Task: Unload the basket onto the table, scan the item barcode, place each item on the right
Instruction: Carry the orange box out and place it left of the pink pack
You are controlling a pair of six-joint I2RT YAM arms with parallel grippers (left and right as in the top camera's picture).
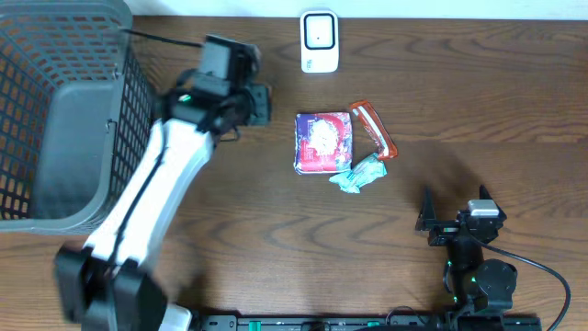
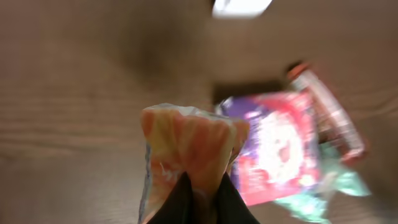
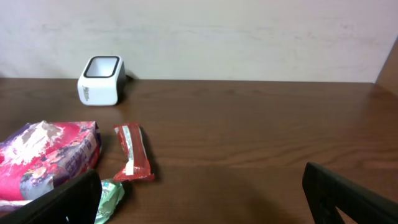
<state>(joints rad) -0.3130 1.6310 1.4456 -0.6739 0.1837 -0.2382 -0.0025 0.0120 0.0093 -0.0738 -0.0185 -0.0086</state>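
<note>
- Looking like a robotics lab bench that is standing in for a shop checkout.
- White barcode scanner is sitting at the far edge of the dark wooden table.
- Grey mesh shopping basket is standing at one end.
- Packaged snacks are lying mid-table: purple-red pack, red bar, green wrapper.
- Left arm is reaching over the table, and right arm is sitting at the near edge.
- Plain pale wall is running behind.
</note>
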